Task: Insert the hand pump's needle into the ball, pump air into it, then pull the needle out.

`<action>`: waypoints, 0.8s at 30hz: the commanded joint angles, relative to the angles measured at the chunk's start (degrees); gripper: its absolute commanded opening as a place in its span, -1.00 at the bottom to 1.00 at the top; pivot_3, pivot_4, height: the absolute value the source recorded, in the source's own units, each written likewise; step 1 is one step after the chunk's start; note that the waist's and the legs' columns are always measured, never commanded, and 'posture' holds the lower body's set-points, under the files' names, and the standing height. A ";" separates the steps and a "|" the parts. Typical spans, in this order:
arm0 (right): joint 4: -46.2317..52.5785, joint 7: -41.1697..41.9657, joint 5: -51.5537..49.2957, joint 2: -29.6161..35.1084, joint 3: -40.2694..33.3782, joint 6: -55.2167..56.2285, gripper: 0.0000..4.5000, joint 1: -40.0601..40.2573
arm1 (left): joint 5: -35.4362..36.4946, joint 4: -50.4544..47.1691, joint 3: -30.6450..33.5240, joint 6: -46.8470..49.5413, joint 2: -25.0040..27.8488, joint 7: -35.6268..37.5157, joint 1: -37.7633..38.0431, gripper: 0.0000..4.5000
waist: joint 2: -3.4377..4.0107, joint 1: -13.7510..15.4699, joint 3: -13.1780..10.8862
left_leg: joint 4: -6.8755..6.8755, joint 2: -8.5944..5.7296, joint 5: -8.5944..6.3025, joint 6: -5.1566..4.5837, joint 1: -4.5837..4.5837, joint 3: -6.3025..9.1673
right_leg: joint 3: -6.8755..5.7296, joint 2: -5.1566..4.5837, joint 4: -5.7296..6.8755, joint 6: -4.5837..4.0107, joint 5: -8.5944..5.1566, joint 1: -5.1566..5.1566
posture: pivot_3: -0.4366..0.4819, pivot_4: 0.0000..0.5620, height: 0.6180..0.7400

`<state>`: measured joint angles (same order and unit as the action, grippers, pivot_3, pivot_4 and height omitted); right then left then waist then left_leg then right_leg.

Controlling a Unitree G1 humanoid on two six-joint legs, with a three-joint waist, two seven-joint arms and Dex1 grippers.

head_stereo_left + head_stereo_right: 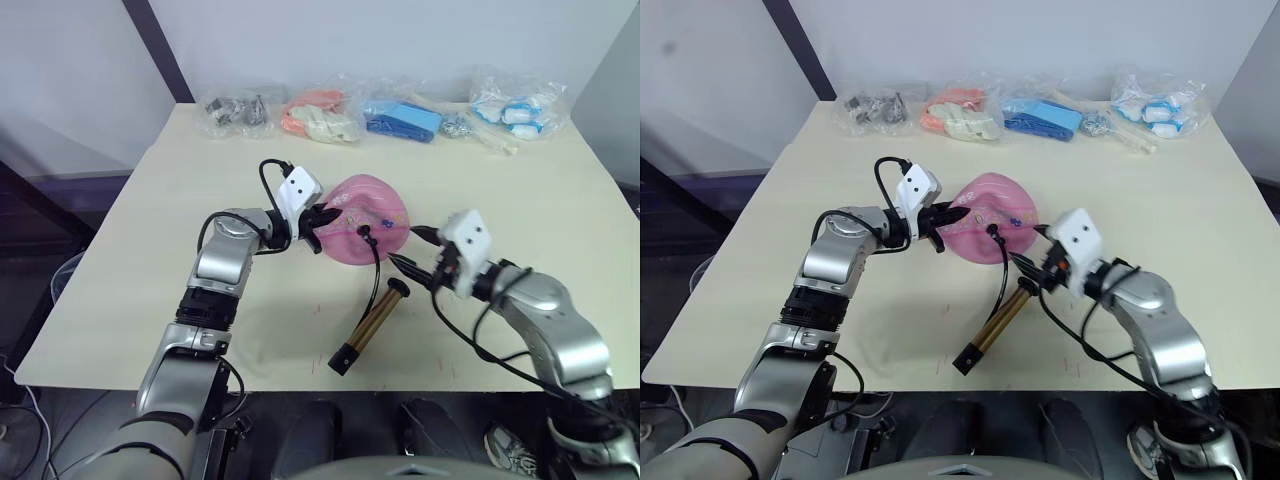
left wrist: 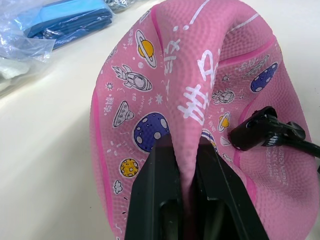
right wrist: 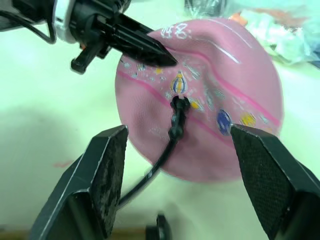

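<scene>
The left arm reaches forward from the left, elbow bent, its forearm turned inward toward the middle of the table. Its left gripper [image 1: 322, 222] has both black fingers [image 2: 155, 200] pressed close together, pinching a fold of the ball [image 1: 368, 232] between them. The right arm comes in from the right with the elbow low and the wrist angled toward the left. The right gripper [image 3: 180, 185] has its two fingers spread wide apart, holding nothing, just short of the ball.
</scene>
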<state>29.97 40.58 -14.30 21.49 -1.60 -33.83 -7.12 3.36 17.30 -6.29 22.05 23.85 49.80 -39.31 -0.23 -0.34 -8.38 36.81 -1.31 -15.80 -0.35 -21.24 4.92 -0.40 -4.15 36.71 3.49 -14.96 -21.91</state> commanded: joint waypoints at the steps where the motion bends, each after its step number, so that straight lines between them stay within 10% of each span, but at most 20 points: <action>1: 0.91 3.10 -5.41 0.68 -6.84 8.05 0.99 3.99 | -1.30 3.58 -2.82 1.99 -0.47 -0.33 2.41 -1.00 | -0.04 -0.04 -0.09 | 0.00 0.01 0.00 0.00 0.03 0.00 | -0.01 0.01 0.00 0.01 0.00 0.02 | -0.05 -0.47 1.00; 16: -3.39 16.71 -18.08 10.06 -21.47 22.83 0.99 17.76 | -0.15 2.69 -2.19 1.41 0.38 1.02 2.44 -1.00 | -0.04 -0.01 -0.38 | 0.06 0.05 0.00 -0.01 0.13 -0.02 | 0.03 0.03 0.00 0.03 -0.02 0.17 | -0.05 -0.47 1.00; 24: -5.60 19.35 -19.48 9.74 -20.35 27.77 1.00 18.51 | 3.74 0.73 0.46 0.75 -0.57 0.64 2.19 0.76 | -0.20 0.13 -0.95 | 0.10 0.12 0.00 -0.01 0.07 -0.02 | 0.03 0.02 0.00 0.01 -0.01 0.16 | -0.05 -0.47 1.00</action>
<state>23.72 59.28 -32.58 31.18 -21.52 -8.09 11.20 7.07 17.20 -5.52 22.00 23.31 50.67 -38.05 -0.43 -0.21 -9.33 36.92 -1.21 -15.80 -0.36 -21.19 4.90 -0.36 -4.13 36.71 3.47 -14.95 -21.76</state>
